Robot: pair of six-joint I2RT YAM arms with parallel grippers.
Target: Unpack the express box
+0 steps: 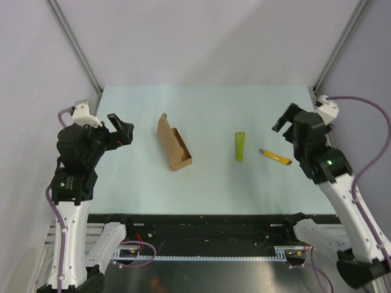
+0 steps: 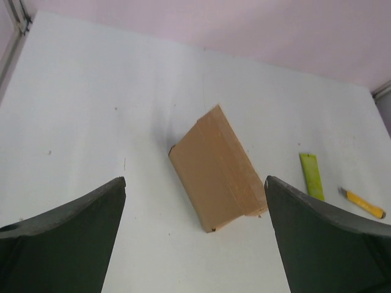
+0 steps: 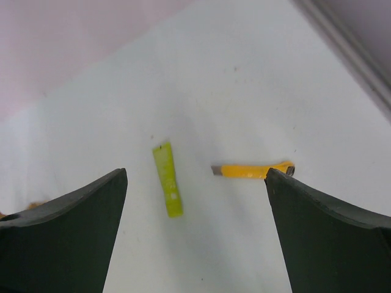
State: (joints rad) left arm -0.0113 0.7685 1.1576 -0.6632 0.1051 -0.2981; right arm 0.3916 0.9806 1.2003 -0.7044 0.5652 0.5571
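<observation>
The express box (image 1: 174, 144) is a small brown carton lying left of the table's middle with its flap lid standing open; it also shows in the left wrist view (image 2: 217, 168). My left gripper (image 1: 122, 129) is open and empty, raised to the left of the box, apart from it. A yellow-green tube (image 1: 239, 146) lies right of centre, and a yellow utility knife (image 1: 275, 157) lies further right. Both show in the right wrist view, the tube (image 3: 167, 180) and the knife (image 3: 252, 170). My right gripper (image 1: 282, 119) is open and empty, raised above the knife's far side.
The pale table (image 1: 208, 195) ends at a dark front rail near the arm bases. Metal frame posts (image 1: 76, 52) rise at the back corners, with plain walls behind.
</observation>
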